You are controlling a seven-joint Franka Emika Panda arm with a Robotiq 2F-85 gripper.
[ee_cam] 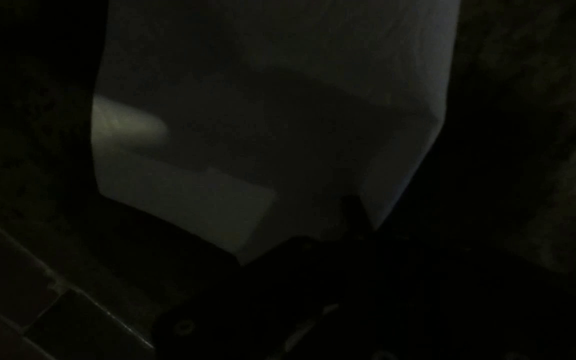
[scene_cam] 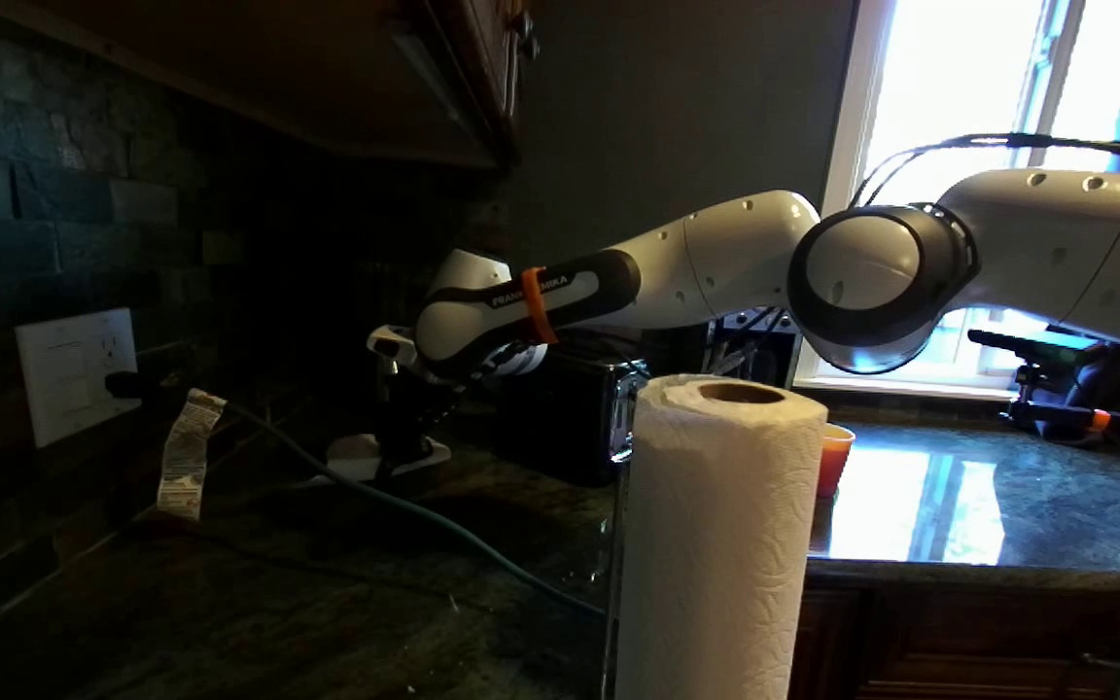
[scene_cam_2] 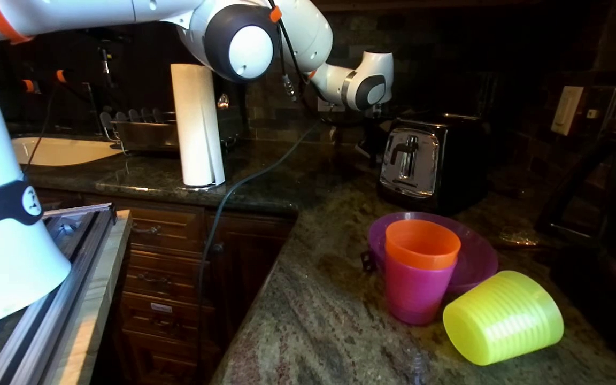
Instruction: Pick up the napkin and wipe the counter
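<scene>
The napkin is a white sheet point(ee_cam: 268, 115) that lies on the dark counter point(scene_cam: 259, 593) and fills much of the wrist view. In an exterior view a napkin part point(scene_cam: 354, 455) shows low on the counter on both sides of the gripper point(scene_cam: 404, 457). In the dark wrist view my gripper point(ee_cam: 358, 215) reaches over the near edge of the napkin. Its fingers come together to one narrow dark tip, and the napkin's edges run in toward it. My gripper is shut on the napkin at counter height. The exact pinch is hidden in shadow.
A paper towel roll point(scene_cam: 716, 544) stands on the counter. A toaster point(scene_cam_2: 409, 160) stands close to the gripper. A green cable point(scene_cam: 453, 530) crosses the counter from the wall outlet point(scene_cam: 79, 374). Stacked cups point(scene_cam_2: 420, 278), a purple bowl point(scene_cam_2: 479, 256) and a yellow cup point(scene_cam_2: 503, 318) sit in front of the toaster.
</scene>
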